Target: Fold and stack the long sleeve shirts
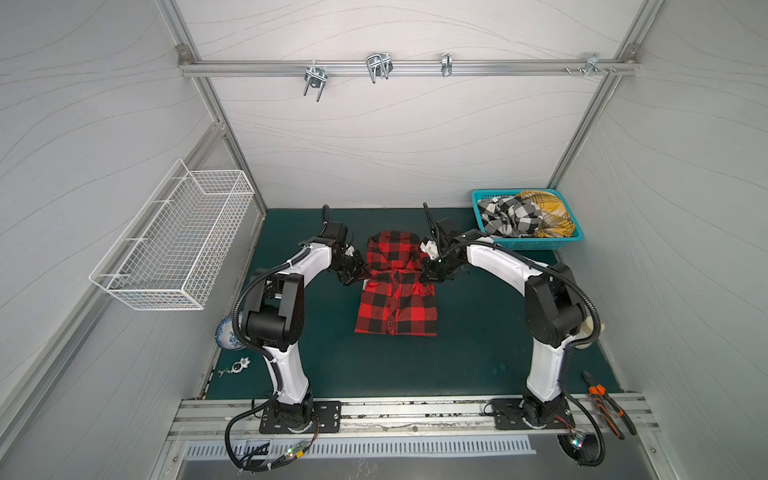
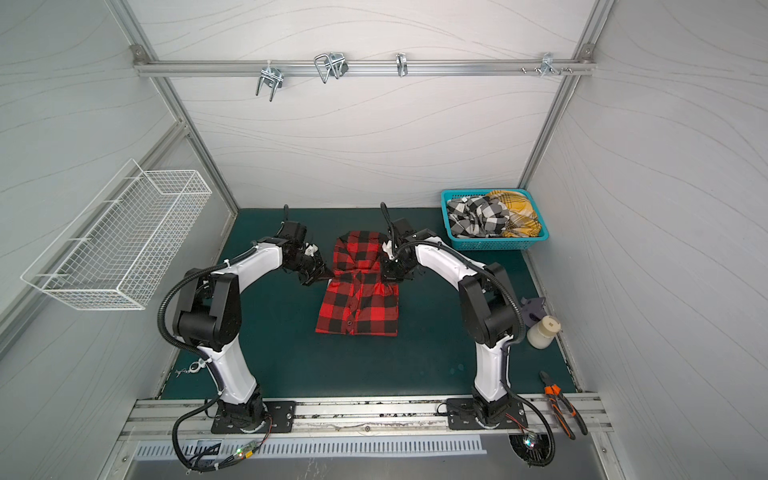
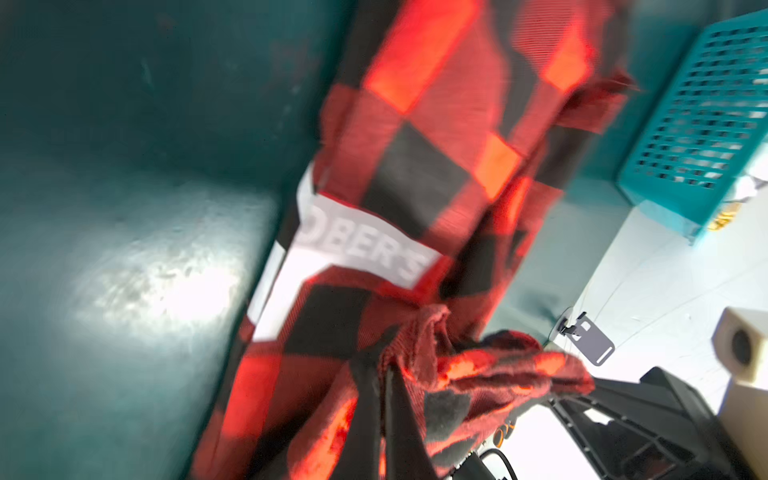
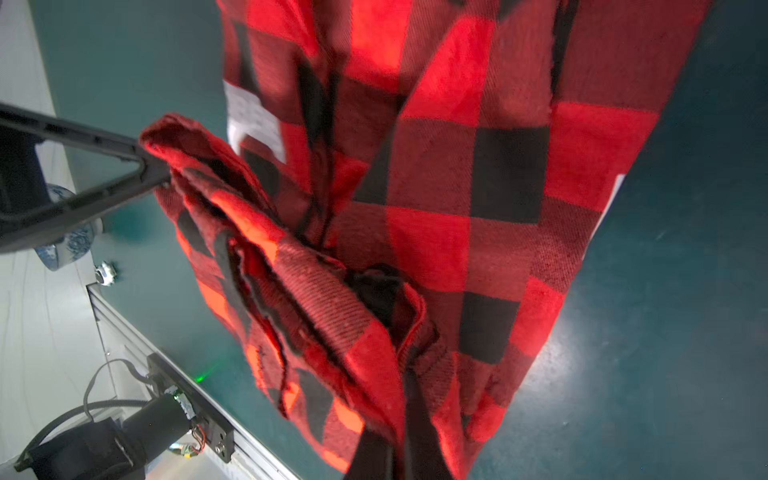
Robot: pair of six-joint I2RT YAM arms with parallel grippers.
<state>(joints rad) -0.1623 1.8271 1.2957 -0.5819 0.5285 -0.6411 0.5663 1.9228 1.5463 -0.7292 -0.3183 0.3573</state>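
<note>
Two shirts (image 1: 509,216) in teal basket (image 1: 532,244)

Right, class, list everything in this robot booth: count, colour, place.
red shirt: one, red-and-black check, mid mat, partly folded
checked shirt: one, black-and-white, in plastic basket
yellow shirt: one, mustard plaid, same basket
plastic basket: one, teal, mat's far right corner
wire basket: one, white, left wall
hooks: four, silver, back rail
pliers: one, orange-and-black, front right rail
vase: one, blue-and-white, mat's left edge
keyring: one, silver, near vase
jar: one, cream, mat's right edge
mat: one, dark green, floor
left claw: one, black, shut on red shirt's left side
right claw: one, black, shut on its right side
</note>
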